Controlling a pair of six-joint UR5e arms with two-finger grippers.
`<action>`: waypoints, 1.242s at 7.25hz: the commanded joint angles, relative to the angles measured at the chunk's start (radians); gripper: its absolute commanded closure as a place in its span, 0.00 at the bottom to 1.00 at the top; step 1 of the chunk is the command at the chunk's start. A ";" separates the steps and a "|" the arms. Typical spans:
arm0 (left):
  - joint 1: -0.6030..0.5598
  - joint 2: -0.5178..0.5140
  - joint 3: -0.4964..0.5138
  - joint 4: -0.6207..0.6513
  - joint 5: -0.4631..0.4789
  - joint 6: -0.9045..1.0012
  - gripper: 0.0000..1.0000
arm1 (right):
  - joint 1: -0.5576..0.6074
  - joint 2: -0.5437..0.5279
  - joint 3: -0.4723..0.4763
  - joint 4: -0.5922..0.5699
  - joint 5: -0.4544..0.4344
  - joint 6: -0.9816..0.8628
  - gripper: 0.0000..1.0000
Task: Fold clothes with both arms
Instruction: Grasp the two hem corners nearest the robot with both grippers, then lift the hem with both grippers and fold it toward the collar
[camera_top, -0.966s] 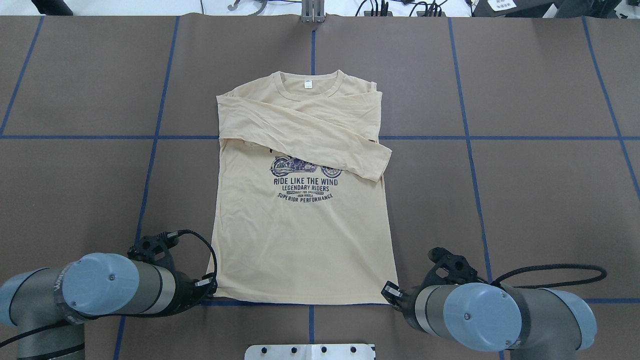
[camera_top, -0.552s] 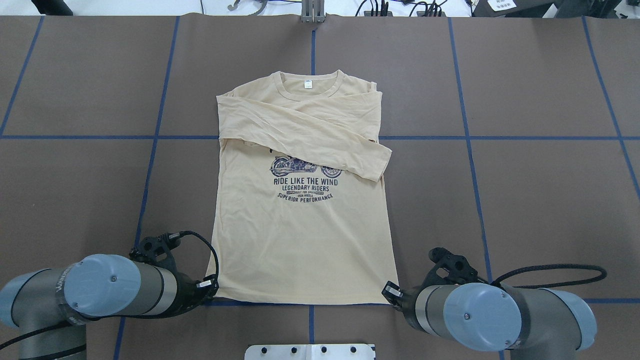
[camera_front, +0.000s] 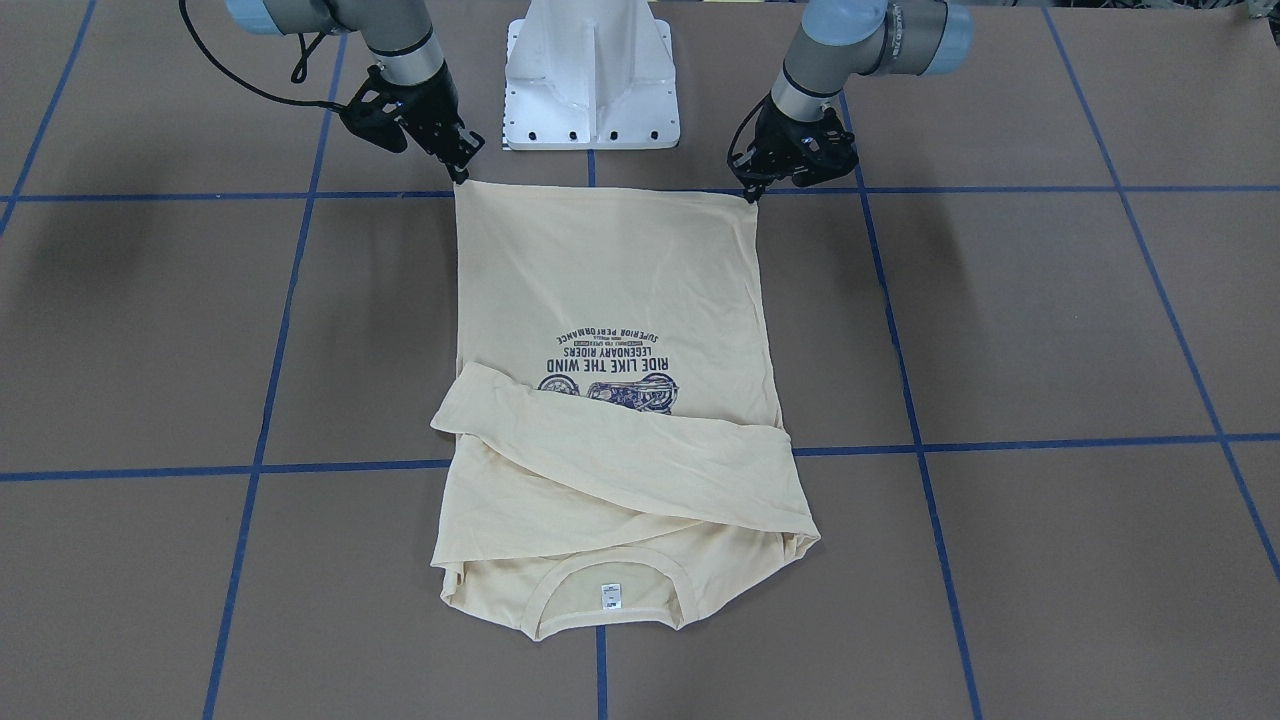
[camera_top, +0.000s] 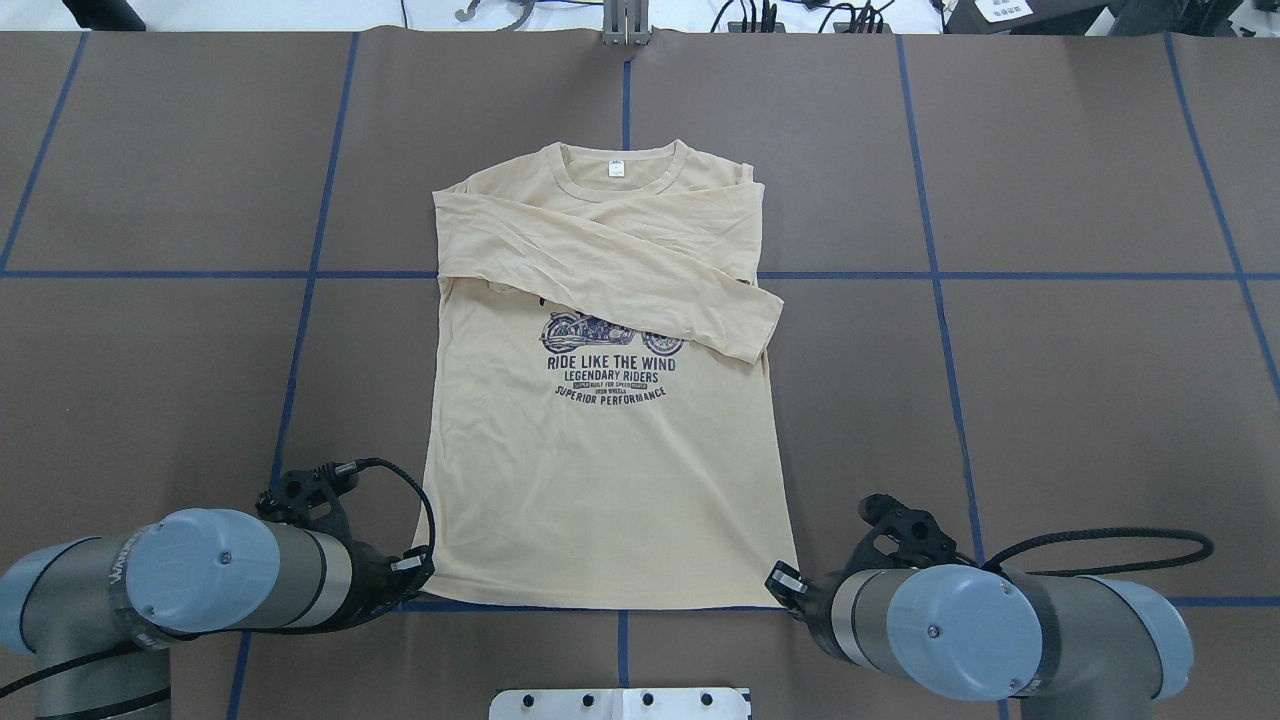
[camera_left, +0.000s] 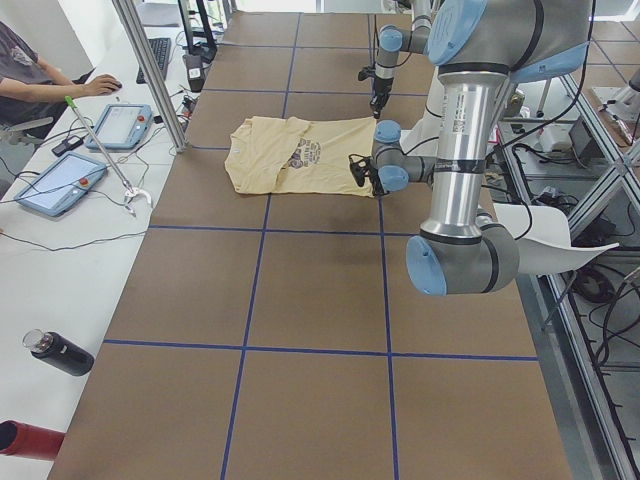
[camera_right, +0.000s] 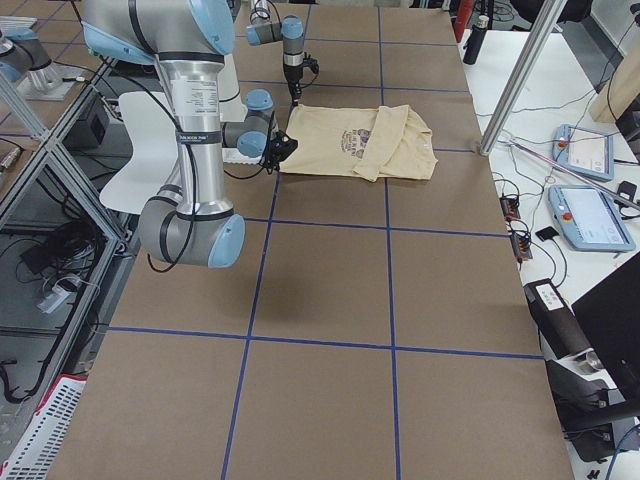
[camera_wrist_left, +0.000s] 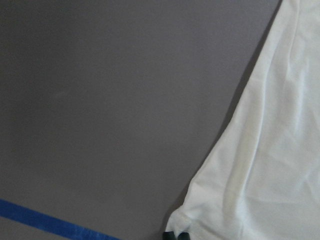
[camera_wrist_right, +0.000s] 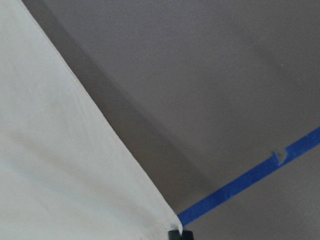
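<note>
The clothes, one cream-yellow long-sleeved T-shirt (camera_top: 600, 480), lie flat and print-up in the middle of the table, collar at the far side. Both sleeves are folded across the chest and cover the top of the motorcycle print. My left gripper (camera_top: 425, 570) sits at the near left hem corner, and the left wrist view shows its tips (camera_wrist_left: 177, 235) shut on puckered cloth (camera_wrist_left: 265, 175). My right gripper (camera_top: 780, 585) sits at the near right hem corner, its tips (camera_wrist_right: 180, 234) shut on that corner (camera_wrist_right: 60, 165). From the front, the left gripper (camera_front: 752, 192) and the right gripper (camera_front: 462, 172) both touch the hem (camera_front: 610, 200).
The white pedestal base (camera_front: 590, 70) stands just behind the hem between the arms. Blue tape lines (camera_top: 300, 274) cross the brown table. Beyond the far edge are tablets (camera_left: 125, 125), a metal post (camera_left: 150, 70), a person's hand (camera_left: 100, 88) and a dark bottle (camera_left: 60, 352).
The left gripper closed at the hem corner. The shirt and the right arm stand as before.
</note>
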 joint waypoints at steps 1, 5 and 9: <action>-0.009 0.005 -0.048 0.001 -0.001 0.002 1.00 | 0.001 0.000 0.009 0.001 0.000 0.001 1.00; 0.075 0.039 -0.287 0.128 -0.022 -0.088 1.00 | 0.006 -0.108 0.174 -0.001 0.013 0.004 1.00; 0.033 0.033 -0.354 0.145 -0.022 -0.123 1.00 | 0.053 -0.114 0.247 -0.002 0.082 0.043 1.00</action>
